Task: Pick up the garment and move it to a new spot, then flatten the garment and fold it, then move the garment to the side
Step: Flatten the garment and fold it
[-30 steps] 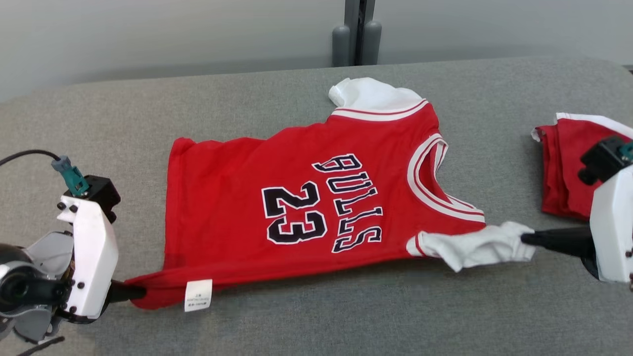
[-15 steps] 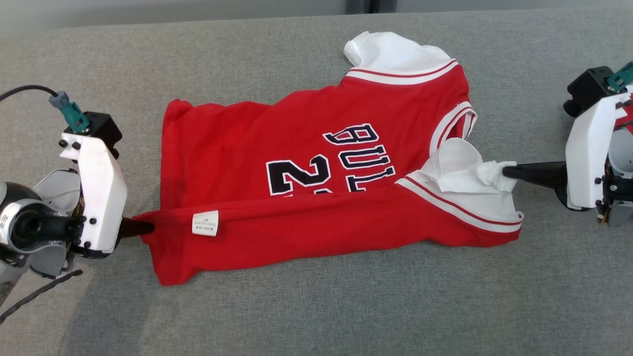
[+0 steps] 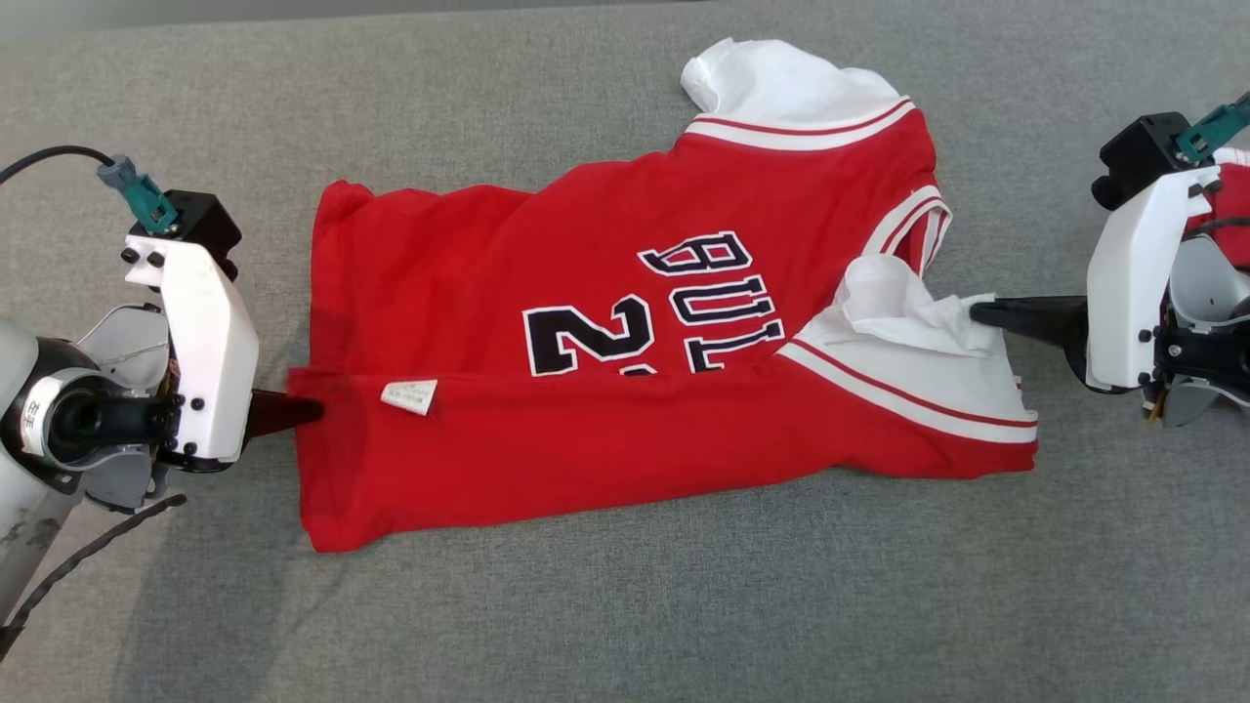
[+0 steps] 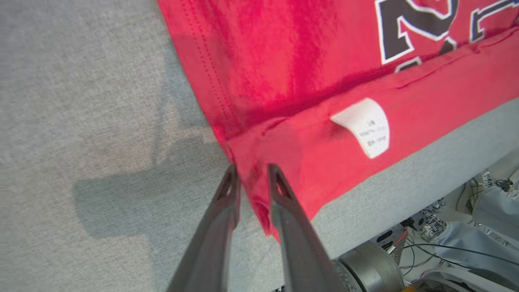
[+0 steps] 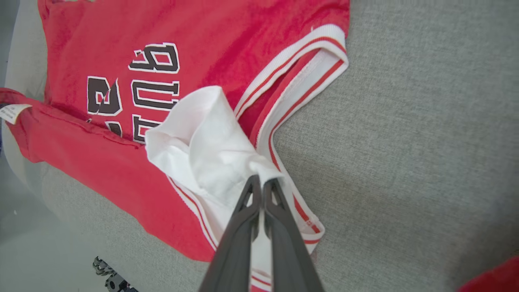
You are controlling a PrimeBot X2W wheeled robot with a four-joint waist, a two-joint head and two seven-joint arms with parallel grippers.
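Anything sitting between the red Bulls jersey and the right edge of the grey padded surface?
Yes: another red cloth lies at the right edge, partly hidden behind the wrist of the right gripper. The grey padded surface nearer the red Bulls jersey looks bare.

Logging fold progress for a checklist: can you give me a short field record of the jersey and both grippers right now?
garment: red jersey, near long edge folded over its print
surface: grey padded table
left gripper: fingers parted, folded hem corner between them
right gripper: shut on the white sleeve
care label: showing on the fold
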